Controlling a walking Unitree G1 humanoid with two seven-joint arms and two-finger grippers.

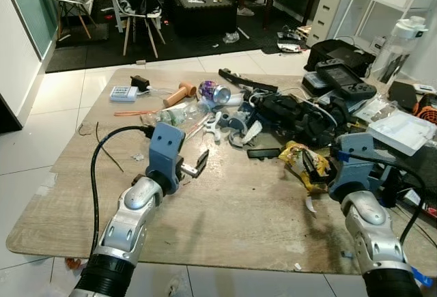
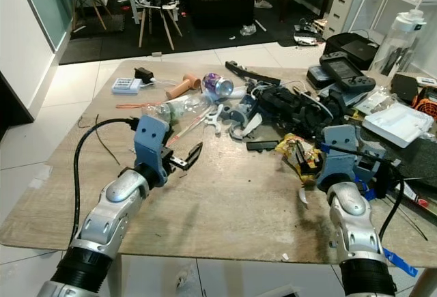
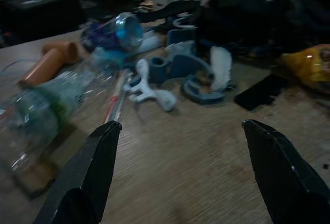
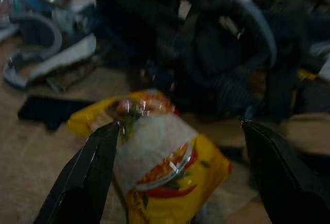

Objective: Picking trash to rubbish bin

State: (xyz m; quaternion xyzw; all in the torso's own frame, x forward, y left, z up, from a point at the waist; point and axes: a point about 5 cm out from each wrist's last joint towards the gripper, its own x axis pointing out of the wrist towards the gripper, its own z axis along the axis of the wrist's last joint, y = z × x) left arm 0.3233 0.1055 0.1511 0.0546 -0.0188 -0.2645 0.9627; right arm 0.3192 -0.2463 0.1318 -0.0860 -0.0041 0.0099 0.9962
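the yellow wrapper [image 1: 304, 164] lies crumpled on the tabletop [image 1: 232, 208], touching the near edge of the black bag [image 1: 293, 116] that sits in the middle of the clutter. the right pincer [image 4: 180, 183] hovers right at the wrapper, its two black fingers [image 4: 85, 175] spread wide with the wrapper lying between them and just ahead of the tips; whether a finger touches it cannot be told. in the head views the right pincer [image 1: 321, 171] sits at the right side of the wrapper.

left of the bag, well apart from the wrapper, lie a clear bottle [image 1: 179, 114], a purple can [image 1: 214, 92], a tan handle [image 1: 179, 93] and grey-blue curved plastic parts [image 1: 232, 126]. a flat black piece [image 1: 263, 152] lies between those parts and the wrapper, near the bag's front edge.

the left pincer [image 1: 198, 162] hangs low over bare wood, nearer the robot than the bottle and well left of the bag, fingers [image 3: 85, 177] wide apart with nothing between them.

right of the bag sit a white tray [image 1: 403, 132] and a black controller [image 1: 345, 82].
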